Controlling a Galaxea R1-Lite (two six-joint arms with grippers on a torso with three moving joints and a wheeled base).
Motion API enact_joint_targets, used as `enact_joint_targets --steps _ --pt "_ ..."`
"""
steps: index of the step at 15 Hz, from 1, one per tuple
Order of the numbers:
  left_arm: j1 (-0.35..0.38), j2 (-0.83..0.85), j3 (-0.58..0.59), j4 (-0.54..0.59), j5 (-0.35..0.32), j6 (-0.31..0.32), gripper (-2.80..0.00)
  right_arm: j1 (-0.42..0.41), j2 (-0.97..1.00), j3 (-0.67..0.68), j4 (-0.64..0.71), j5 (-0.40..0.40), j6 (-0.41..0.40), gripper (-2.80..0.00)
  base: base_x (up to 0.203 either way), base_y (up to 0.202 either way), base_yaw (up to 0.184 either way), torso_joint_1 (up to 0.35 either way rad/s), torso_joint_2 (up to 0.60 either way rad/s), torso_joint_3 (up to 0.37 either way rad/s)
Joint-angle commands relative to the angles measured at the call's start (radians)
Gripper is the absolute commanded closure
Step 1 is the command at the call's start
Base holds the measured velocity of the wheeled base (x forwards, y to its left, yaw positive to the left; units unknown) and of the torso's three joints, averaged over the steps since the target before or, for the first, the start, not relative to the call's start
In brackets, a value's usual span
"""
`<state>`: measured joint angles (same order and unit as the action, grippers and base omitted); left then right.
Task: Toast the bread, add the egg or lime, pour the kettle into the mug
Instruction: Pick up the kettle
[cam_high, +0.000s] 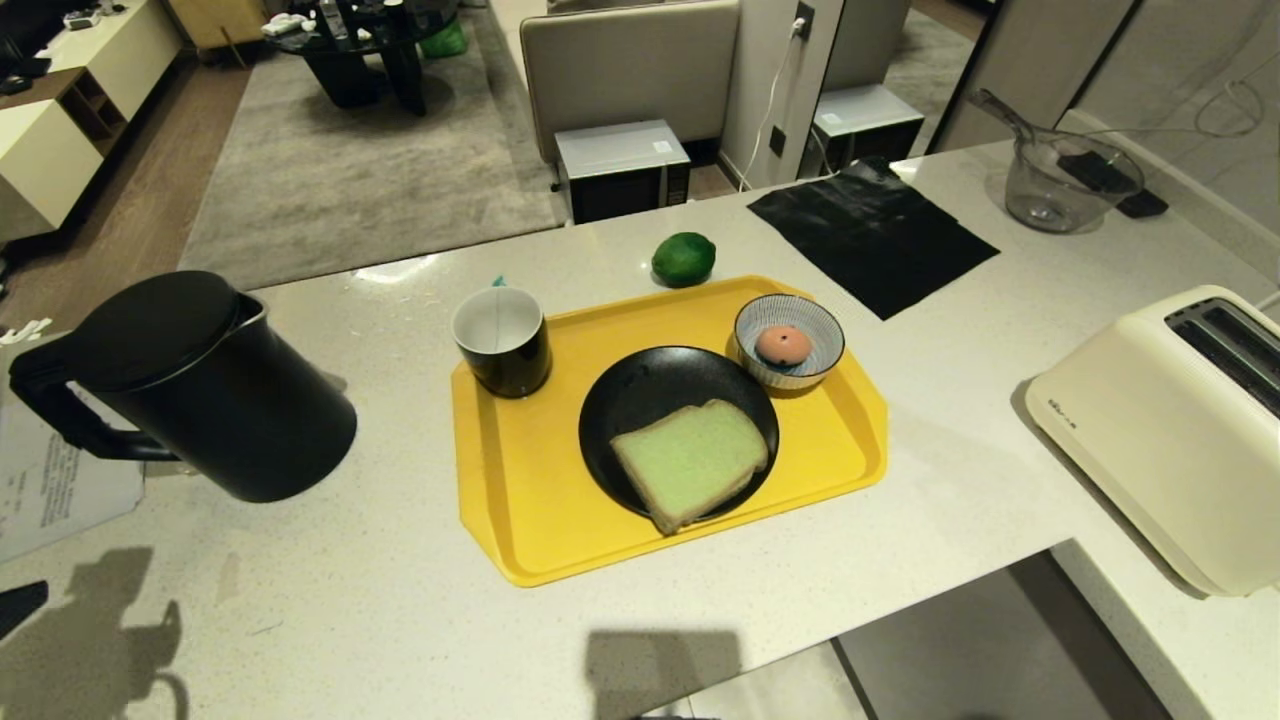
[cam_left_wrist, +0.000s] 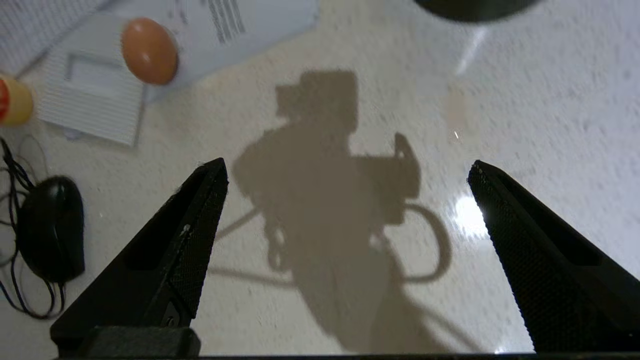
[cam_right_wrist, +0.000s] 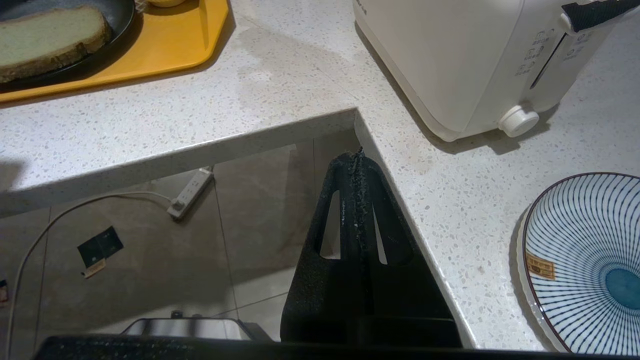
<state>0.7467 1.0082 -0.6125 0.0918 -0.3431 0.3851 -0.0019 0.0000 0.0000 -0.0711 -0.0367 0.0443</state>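
The black kettle (cam_high: 190, 385) stands on the counter at the left. A yellow tray (cam_high: 520, 500) holds the black mug (cam_high: 502, 340), a black plate (cam_high: 640, 395) with the pale green bread (cam_high: 690, 462), and a striped bowl (cam_high: 815, 325) with the pink egg (cam_high: 783, 345) in it. The lime (cam_high: 684, 258) lies just behind the tray. My left gripper (cam_left_wrist: 347, 167) hangs open and empty over bare counter, short of the kettle's base (cam_left_wrist: 470, 7). My right gripper (cam_right_wrist: 357, 152) is shut on nothing, parked at the counter's inner corner near the toaster.
A cream toaster (cam_high: 1170, 420) sits at the right, with a black mat (cam_high: 870, 235) and a glass bowl (cam_high: 1065, 180) behind. A brown egg (cam_left_wrist: 149, 50) on papers and a black mouse (cam_left_wrist: 50, 227) lie near the left gripper. A striped plate (cam_right_wrist: 590, 260) sits by the right one.
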Motion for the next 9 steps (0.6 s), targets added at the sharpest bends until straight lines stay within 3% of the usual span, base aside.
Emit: enact_joint_targets --steps 1,6,9 --pt "0.019 0.054 0.038 -0.165 -0.002 -0.011 -2.80 0.000 0.002 0.026 -0.001 0.000 0.000 0.00 0.000 0.000 0.000 0.000 0.00 0.000" --pt "0.076 0.116 0.054 -0.380 0.001 -0.055 -2.80 0.000 0.002 0.026 -0.001 0.000 0.000 0.00 0.000 0.000 0.000 0.000 0.00 0.000" --pt "0.096 0.177 0.047 -0.391 0.004 -0.059 -2.80 0.000 0.002 0.026 -0.001 0.000 0.000 0.00 0.000 0.000 0.000 0.000 0.00 0.000"
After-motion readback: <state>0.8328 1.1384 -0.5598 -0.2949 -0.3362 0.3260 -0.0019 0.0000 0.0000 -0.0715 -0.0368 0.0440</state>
